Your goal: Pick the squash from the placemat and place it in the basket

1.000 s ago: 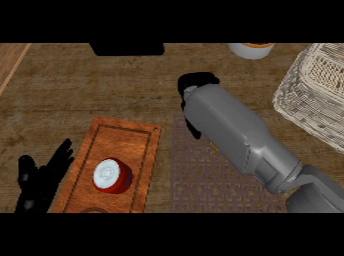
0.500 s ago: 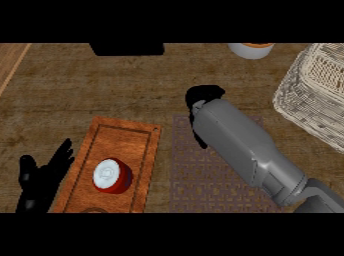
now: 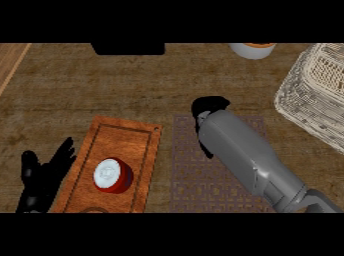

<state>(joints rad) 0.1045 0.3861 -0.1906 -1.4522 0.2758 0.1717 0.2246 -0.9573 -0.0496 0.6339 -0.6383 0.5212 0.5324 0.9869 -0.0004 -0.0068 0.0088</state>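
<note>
Brown wooden counter, seen from above. Near left, the left hand rests open, fingers straight. Just to its right, a wooden tray carries a red-rimmed white disc. Beside the tray lies the patterned placemat, crossed by the right forearm. The right hand sits at the mat's far edge; whether it is open or closed cannot be told. The squash cannot be made out. The wicker basket stands at the right. A cup and a black object lie farthest.

Black left robot hand, black right robot hand, grey forearm.
</note>
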